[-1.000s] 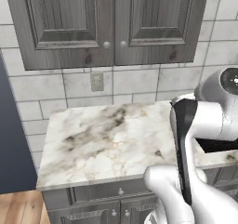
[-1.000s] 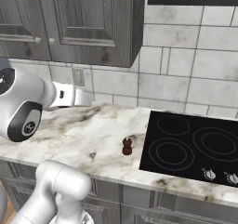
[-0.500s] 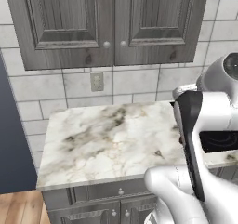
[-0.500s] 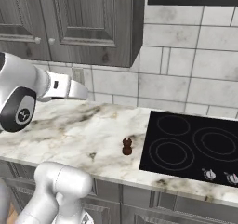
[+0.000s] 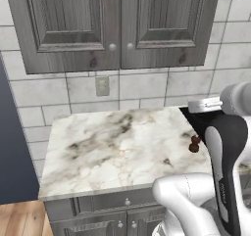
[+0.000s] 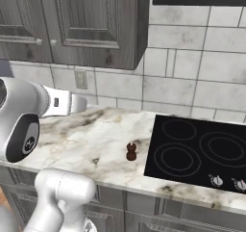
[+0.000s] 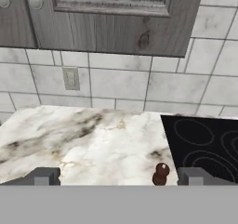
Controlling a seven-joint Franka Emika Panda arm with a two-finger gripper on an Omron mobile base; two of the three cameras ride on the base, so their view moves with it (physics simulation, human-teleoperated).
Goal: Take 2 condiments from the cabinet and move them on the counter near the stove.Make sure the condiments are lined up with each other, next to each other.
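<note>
Since a second ago the arm has swung up and toward the right in the left base view, uncovering the shaker point(image 5: 194, 144), which it hid before; in the right base view its forearm has stayed at about the height of the wall tiles. The shaker itself has not shifted.

The gripper point(image 7: 116, 176) stands wide open and holds nothing; its two finger tips point(image 7: 42, 176) rise far apart at the bottom of the hand view, above the counter's front part.

The shaker stands upright on the counter point(image 6: 86, 135) about midway between its front and back edges, just beside the left edge of the stove point(image 6: 192, 149) but apart from it, still on the marble. In the hand view it sits between the finger tips, closer to the right one, and is not touched by either.

The cabinet point(image 5: 117, 24) hangs above the counter's back edge with both doors shut. A wall socket point(image 5: 102, 85) sits on the tiles below it. Small silver knobs point(image 6: 217, 180) line the stove's front edge.
</note>
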